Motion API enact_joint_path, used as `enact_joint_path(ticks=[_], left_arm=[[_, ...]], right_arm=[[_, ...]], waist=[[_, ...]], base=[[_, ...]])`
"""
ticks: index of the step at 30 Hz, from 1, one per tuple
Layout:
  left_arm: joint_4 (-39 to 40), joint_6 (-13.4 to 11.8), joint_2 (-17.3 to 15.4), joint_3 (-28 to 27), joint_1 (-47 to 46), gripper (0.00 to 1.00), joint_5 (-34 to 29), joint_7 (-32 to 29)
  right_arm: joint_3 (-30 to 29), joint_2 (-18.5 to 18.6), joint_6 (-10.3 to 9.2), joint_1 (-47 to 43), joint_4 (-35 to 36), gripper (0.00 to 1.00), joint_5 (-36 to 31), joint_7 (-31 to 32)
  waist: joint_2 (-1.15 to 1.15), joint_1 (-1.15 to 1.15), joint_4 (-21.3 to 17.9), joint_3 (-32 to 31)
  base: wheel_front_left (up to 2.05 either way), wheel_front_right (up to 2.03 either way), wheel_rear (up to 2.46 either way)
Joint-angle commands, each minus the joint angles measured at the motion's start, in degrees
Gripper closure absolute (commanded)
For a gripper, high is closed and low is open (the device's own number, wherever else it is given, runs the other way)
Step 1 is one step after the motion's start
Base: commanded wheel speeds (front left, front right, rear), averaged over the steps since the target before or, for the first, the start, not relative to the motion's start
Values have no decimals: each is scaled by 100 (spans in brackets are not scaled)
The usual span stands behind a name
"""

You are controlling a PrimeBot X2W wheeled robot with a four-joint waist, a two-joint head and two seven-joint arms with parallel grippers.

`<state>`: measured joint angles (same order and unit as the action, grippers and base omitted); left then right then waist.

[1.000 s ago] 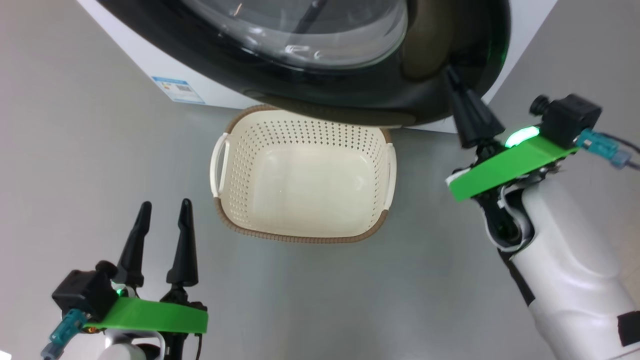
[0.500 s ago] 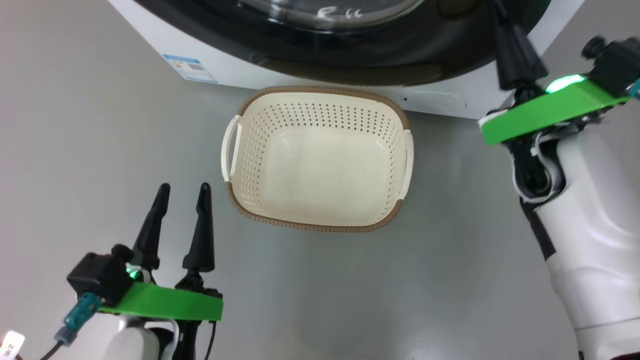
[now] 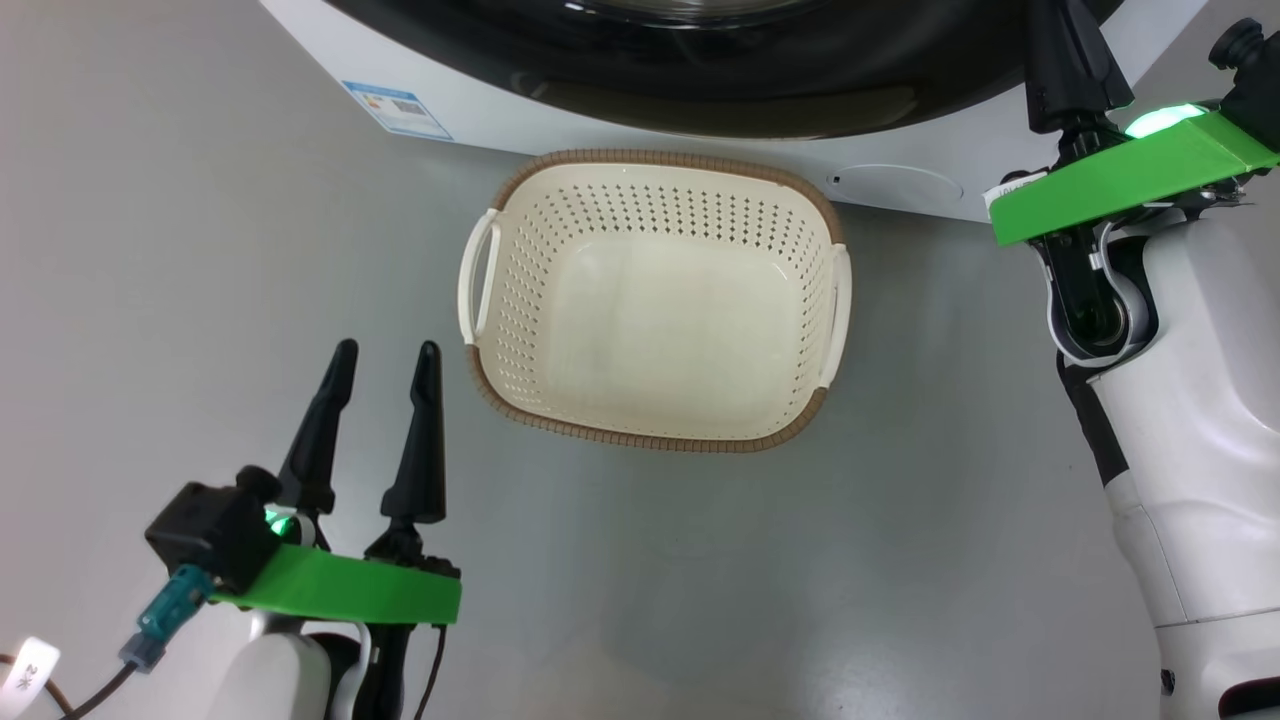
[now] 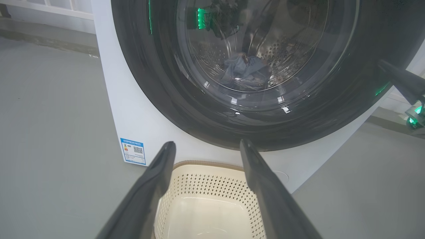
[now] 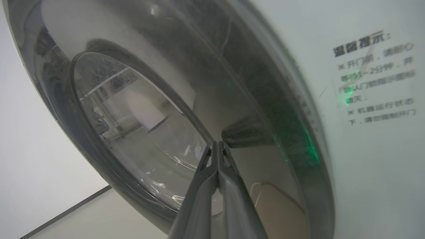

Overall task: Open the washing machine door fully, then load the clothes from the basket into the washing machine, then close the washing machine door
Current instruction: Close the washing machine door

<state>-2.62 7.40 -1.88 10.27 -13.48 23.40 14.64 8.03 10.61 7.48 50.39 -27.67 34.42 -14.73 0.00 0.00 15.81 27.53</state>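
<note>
My right pincer (image 5: 217,143), pinched shut, touches the glossy black round door (image 5: 265,99); closing seems done, needing no further push.

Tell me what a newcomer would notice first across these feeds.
The huge black-rimmed washing machine door dominates the left wrist view, with the clothes heaped in the drum behind its glass. Below it on the floor sits the cream basket, empty. The right hand, fingers shut, points at the door's glossy rim.
</note>
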Motion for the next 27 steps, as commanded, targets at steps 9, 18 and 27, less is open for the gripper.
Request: enact_joint_path(ticks=[9, 18, 27], left_arm=[[87, 9, -99, -179, -105, 0, 46, 36], [-105, 9, -99, -276, -39, 0, -12, 36], [-375, 9, -133, -430, 84, 0, -149, 36]], right_arm=[[145, -48, 1, 80, 113, 100, 12, -27], [494, -43, 1, -444, 175, 100, 14, -27], [697, -34, 1, -1176, 218, 0, -33, -27]], waist=[[0, 0, -14, -19], [0, 0, -190, -247], [0, 0, -500, -618]], base=[[0, 0, 0], [0, 0, 0], [0, 0, 0]])
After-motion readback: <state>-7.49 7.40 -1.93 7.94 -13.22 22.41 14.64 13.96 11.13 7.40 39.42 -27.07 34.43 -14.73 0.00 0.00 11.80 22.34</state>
